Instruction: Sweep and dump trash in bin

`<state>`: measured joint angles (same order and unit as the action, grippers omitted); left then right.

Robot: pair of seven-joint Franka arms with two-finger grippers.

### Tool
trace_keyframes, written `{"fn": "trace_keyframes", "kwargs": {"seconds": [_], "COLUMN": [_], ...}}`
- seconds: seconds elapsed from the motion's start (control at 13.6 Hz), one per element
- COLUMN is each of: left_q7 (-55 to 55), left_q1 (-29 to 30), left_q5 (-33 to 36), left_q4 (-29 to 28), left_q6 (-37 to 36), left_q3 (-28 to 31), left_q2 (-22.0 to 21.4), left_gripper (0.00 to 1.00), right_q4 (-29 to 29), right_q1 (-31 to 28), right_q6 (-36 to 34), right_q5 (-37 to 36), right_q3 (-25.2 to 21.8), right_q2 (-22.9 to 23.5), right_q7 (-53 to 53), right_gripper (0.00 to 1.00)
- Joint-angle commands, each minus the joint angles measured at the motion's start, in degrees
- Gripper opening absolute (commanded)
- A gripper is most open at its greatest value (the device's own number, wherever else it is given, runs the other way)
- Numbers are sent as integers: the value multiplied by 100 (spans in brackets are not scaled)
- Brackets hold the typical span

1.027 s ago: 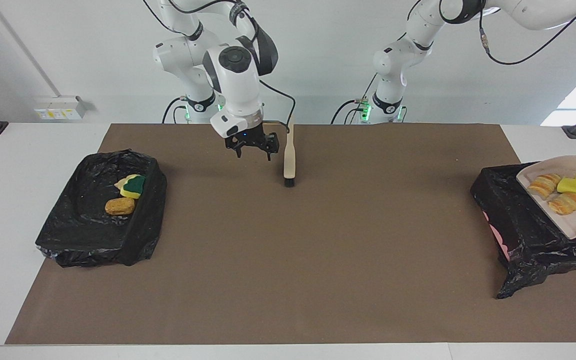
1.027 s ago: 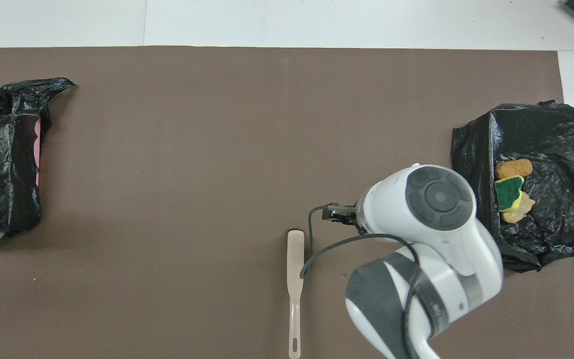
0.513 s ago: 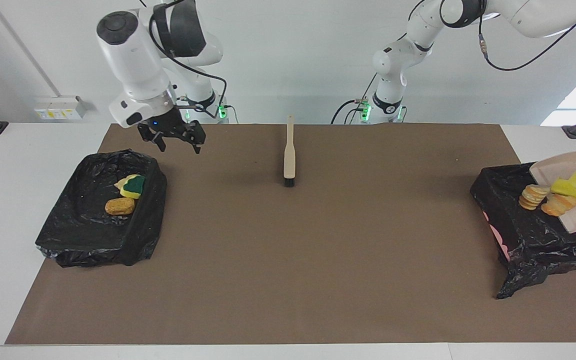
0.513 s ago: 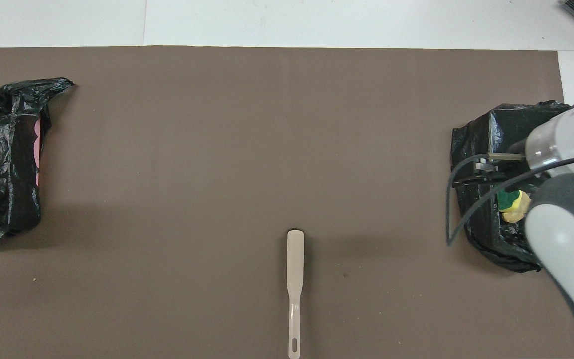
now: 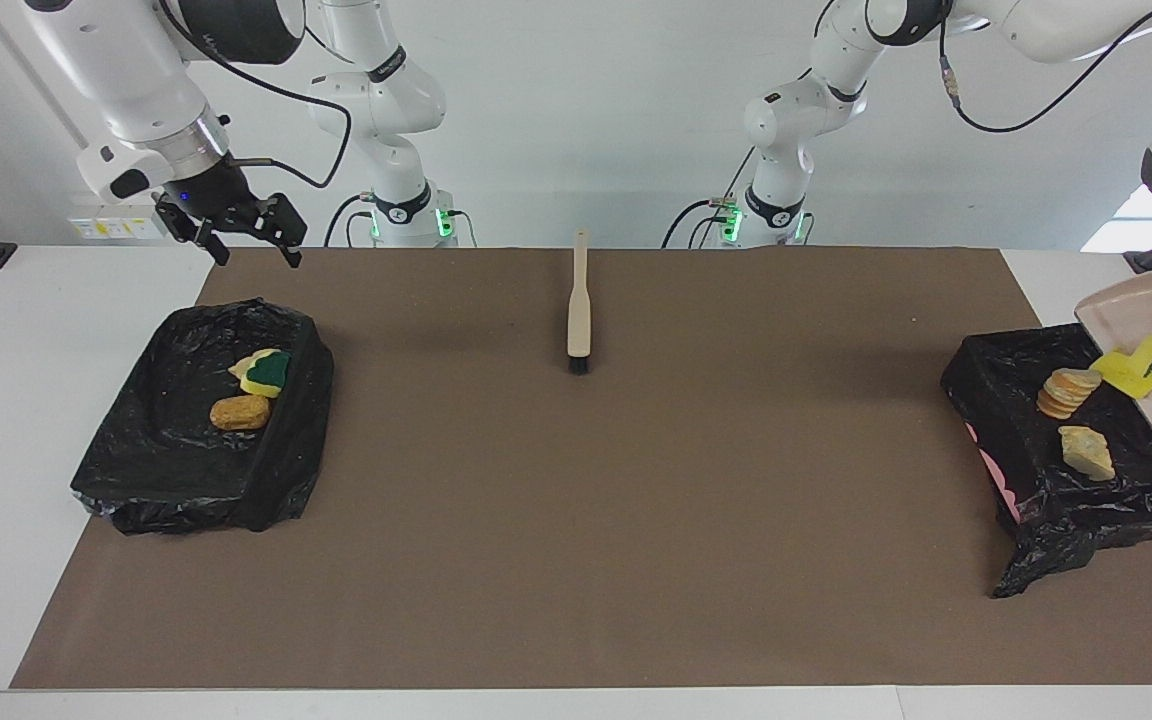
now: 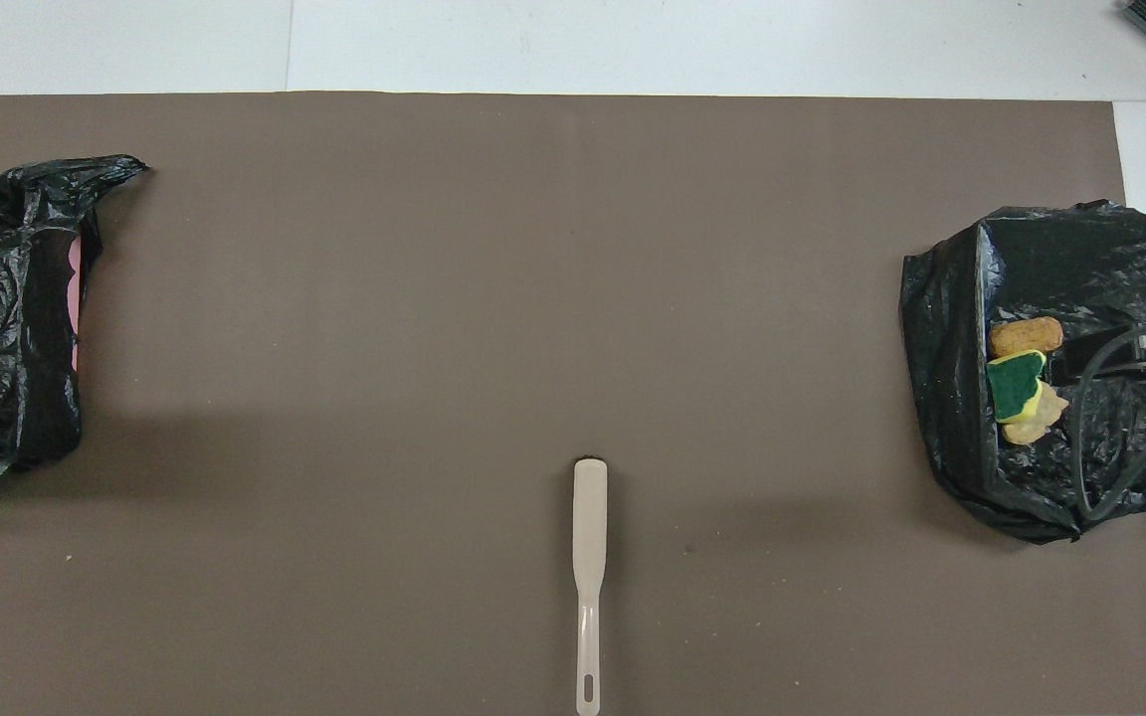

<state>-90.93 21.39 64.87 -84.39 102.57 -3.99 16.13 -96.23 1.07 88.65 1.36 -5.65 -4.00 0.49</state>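
1. The right gripper (image 5: pixel 256 256) hangs up in the air over the table edge at the right arm's end, fingers spread wide, nothing between them.
2. Below it sits a black bin (image 5: pixel 166 460) lined with crinkly plastic, holding a green-backed sponge (image 5: pixel 266 372) and a rounded golden-brown lump (image 5: pixel 240 411).
3. Mid-table, a slim beige brush (image 5: pixel 579 305) with black bristles lies flat on the matte brown mat (image 5: pixel 636 520).
4. The left gripper is off-frame, part-open around the dustpan's handle; its smooth beige dustpan (image 5: pixel 1126 310) tilts steeply over the second bagged bin (image 5: pixel 1026 480).
5. A yellow sponge chunk (image 5: pixel 1131 368) clings to the pan's lip.
6. A cracker stack (image 5: pixel 1064 392) and a pale jagged lump (image 5: pixel 1086 452) lie in that bin.
7. The pan's handle is cut off.
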Motion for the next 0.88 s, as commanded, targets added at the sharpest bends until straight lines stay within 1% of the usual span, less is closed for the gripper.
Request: {"fn": "trace_keyframes", "kwargs": {"seconds": [0.0, 0.22, 0.44, 0.51, 0.59, 0.81], "left_q7": [373, 401, 375, 409, 410, 436], "left_q1": [-249, -363, -363, -363, -398, -565], "left_q5": [394, 755, 747, 651, 519, -700], "left_q4": [-254, -201, -192, -210, -227, -210], "left_q6": [-351, -457, -466, -449, -431, -379], "left_q3": [56, 56, 21, -14, -40, -49], "left_q2": [-206, -267, -452, -487, -488, -461], "left_gripper": [0, 0, 0, 0, 0, 0], "right_q4": [-45, -45, -45, -45, -45, -45], "right_q1": [-63, -71, -63, -71, -71, -63], "right_q6": [-23, -14, -14, -23, -14, -23], "right_q5": [-57, -21, -30, -30, -21, -30], "right_q3": [169, 169, 169, 169, 169, 169], "right_q2": [-57, -57, -57, -57, -57, -57], "right_q7": [-102, -102, -102, -102, -102, -102], "right_gripper": [100, 100, 100, 100, 100, 100]}}
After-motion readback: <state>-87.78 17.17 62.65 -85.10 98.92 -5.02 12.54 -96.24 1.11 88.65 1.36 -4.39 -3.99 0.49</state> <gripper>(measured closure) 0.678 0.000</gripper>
